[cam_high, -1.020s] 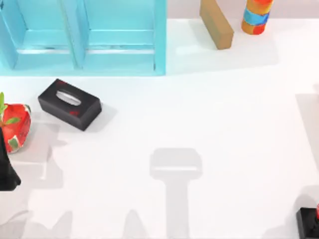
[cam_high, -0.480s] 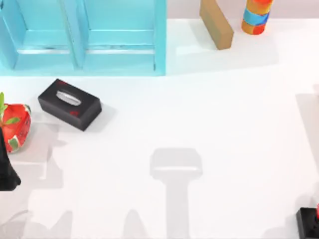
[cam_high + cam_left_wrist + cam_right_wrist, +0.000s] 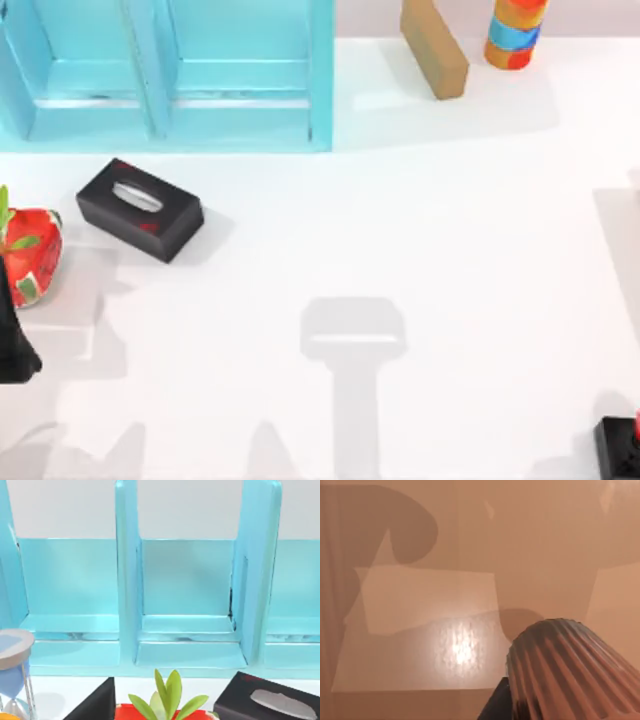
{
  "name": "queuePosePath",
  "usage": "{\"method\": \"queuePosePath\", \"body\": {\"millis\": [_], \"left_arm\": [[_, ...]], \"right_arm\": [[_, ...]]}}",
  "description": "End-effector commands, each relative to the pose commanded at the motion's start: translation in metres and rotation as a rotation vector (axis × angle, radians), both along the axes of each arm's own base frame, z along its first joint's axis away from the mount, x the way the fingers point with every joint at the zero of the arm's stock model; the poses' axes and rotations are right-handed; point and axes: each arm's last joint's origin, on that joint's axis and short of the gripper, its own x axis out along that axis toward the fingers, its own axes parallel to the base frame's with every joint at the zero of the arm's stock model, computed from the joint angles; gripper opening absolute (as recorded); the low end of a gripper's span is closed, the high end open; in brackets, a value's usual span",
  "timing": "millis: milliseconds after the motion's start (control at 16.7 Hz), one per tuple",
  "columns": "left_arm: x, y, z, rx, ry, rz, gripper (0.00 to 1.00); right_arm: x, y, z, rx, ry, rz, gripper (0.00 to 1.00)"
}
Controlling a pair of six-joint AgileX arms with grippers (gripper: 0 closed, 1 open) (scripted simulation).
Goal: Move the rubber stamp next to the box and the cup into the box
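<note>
The left arm (image 3: 12, 340) is sitting at the surface's left edge, gripper state unclear. The blue box (image 3: 170, 75) is standing back-left. The rubber stamp (image 3: 620, 447), black base with a red knob, is sitting far right-front, nearer the right arm. The ribbed coppery cup (image 3: 565, 675) is lying close to the right wrist camera; I cannot tell whether that gripper is holding it.

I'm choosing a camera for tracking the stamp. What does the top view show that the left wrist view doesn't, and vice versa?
The top view adds the rubber stamp at its lower right corner, plus a brown block and a striped cylinder. The left wrist view adds an hourglass. Both share the blue shelf, the black tissue box and the red plant pot.
</note>
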Motion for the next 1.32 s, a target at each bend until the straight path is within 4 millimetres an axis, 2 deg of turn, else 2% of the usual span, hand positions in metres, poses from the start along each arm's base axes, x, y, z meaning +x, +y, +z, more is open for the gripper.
{"method": "queuePosePath", "body": {"millis": [180, 960, 1320], "left_arm": [[0.0000, 0.0000, 0.0000, 0.000, 0.000, 0.000, 1.00], [0.0000, 0.0000, 0.0000, 0.000, 0.000, 0.000, 1.00], [0.0000, 0.0000, 0.0000, 0.000, 0.000, 0.000, 1.00]], "right_arm": [[0.0000, 0.0000, 0.0000, 0.000, 0.000, 0.000, 0.00], [0.0000, 0.0000, 0.0000, 0.000, 0.000, 0.000, 0.98], [0.0000, 0.0000, 0.0000, 0.000, 0.000, 0.000, 1.00]]}}
